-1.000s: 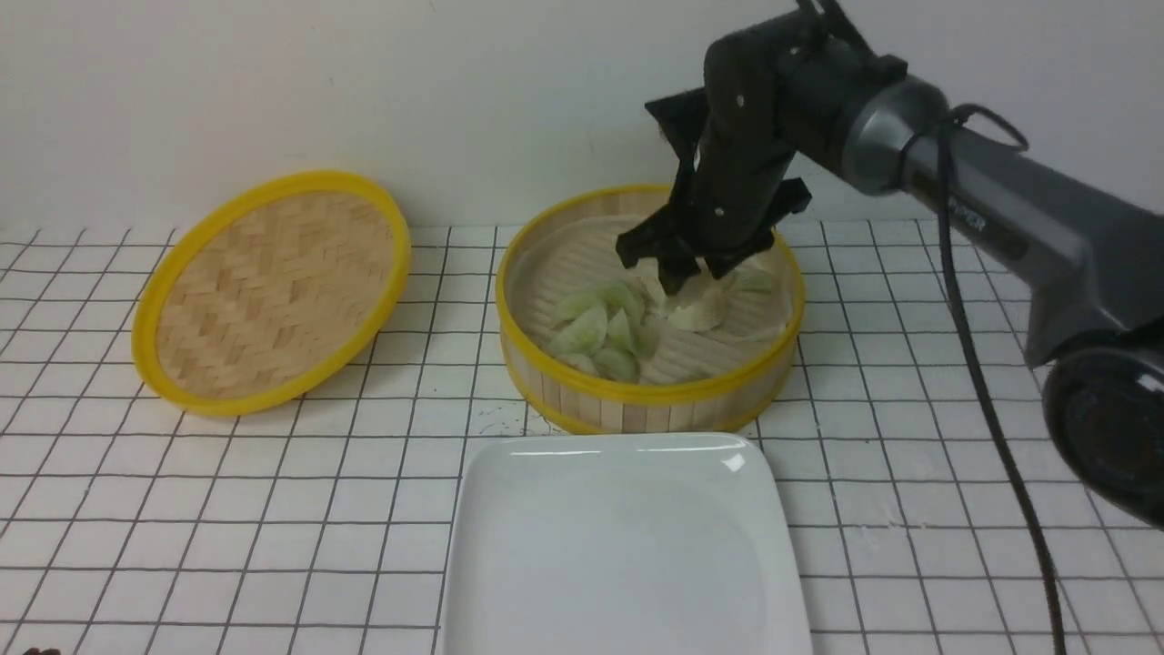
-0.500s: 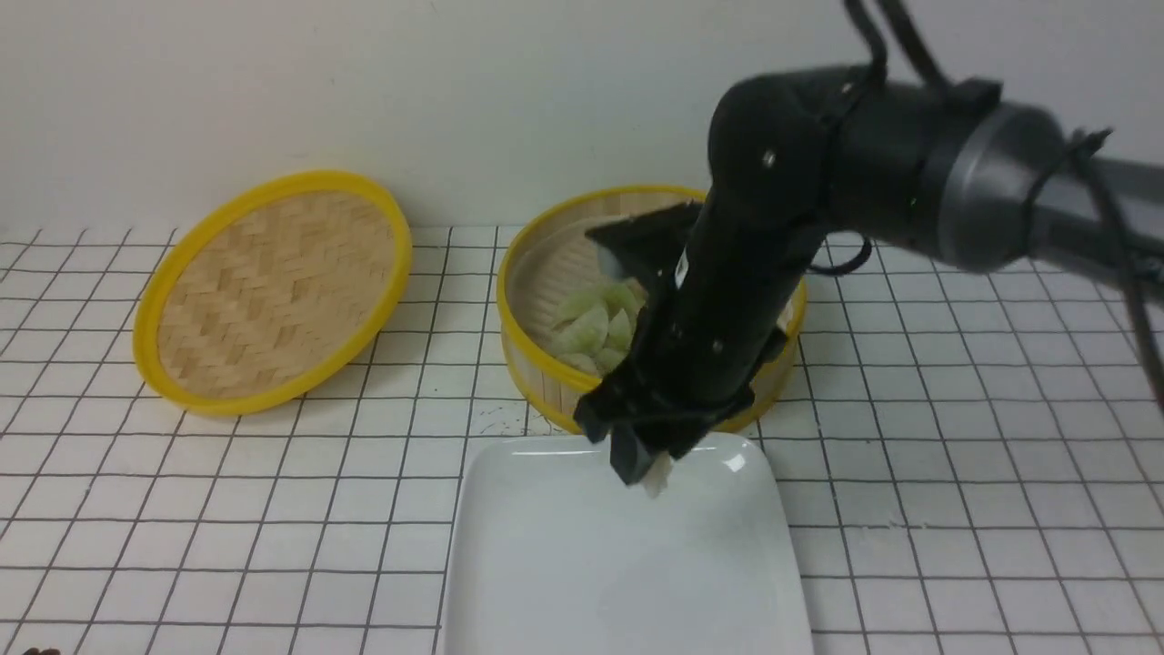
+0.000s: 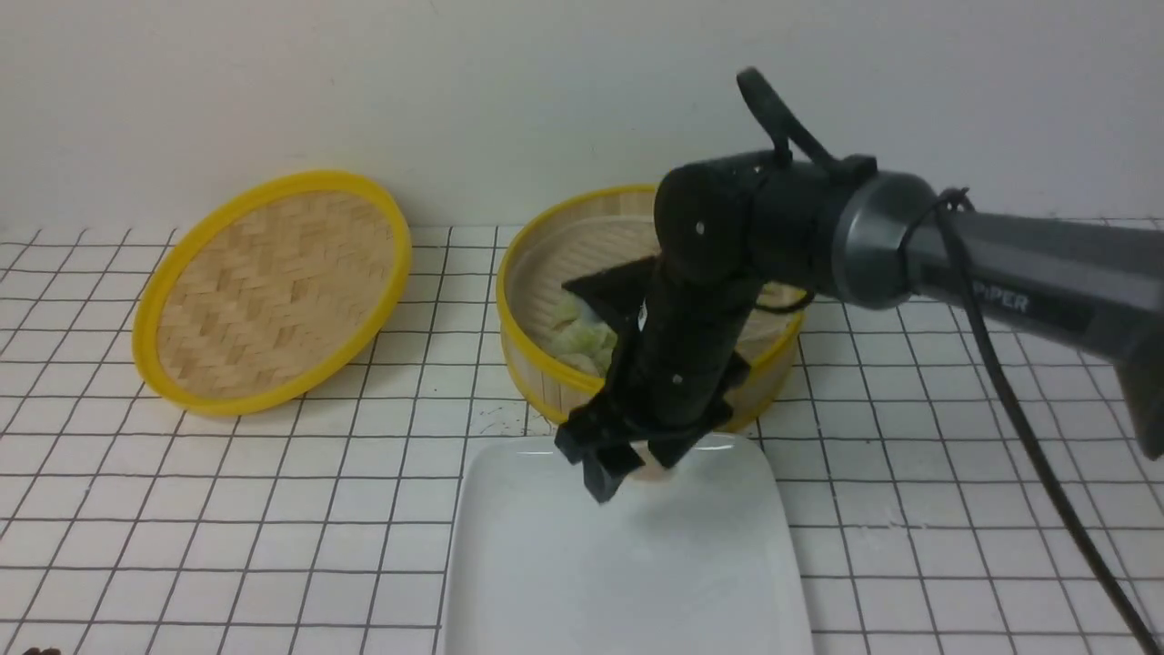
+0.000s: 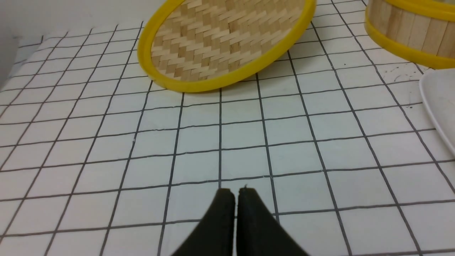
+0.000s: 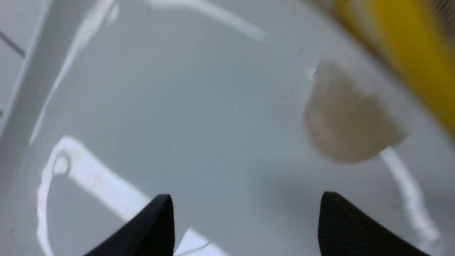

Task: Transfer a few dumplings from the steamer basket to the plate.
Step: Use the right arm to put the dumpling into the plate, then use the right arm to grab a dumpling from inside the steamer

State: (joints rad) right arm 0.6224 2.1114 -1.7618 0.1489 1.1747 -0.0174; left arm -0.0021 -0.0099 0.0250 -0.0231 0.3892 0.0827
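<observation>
Left gripper point(image 4: 234, 193): fingers pressed together with only a hairline slit between the tips, nothing in them. It is low over the gridded table point(image 4: 249, 142), off the near-left side of the plate point(image 4: 440, 103). It does not show in the front view.

Plate point(image 3: 546, 582): sits at the near centre of the table, its far edge just beside the basket point(image 3: 555, 391).

Right gripper point(image 3: 634, 473): points down over the far part of the plate, close to the surface. Fingers are spread wide and nothing is held between them. In the wrist view the two black tips point(image 5: 161, 213) stand well apart over the bare glossy plate. Cannot tell whether a tip touches the plate.

Dumpling point(image 5: 346, 121): one pale cream piece lies on the plate, past the fingertips and near the far edge, close to the basket's yellow rim. It is apart from both fingers. The wrist view is blurred, so pleats cannot be made out. In the front view the gripper mostly hides it.

Basket: behind the plate, largely covered by the right arm. Green dumplings point(image 3: 582, 338) show inside on its left half; bare floor shows behind them.

Lid point(image 3: 273, 287): far left, well apart from the basket, tilted with its far edge raised and the woven face up.
</observation>
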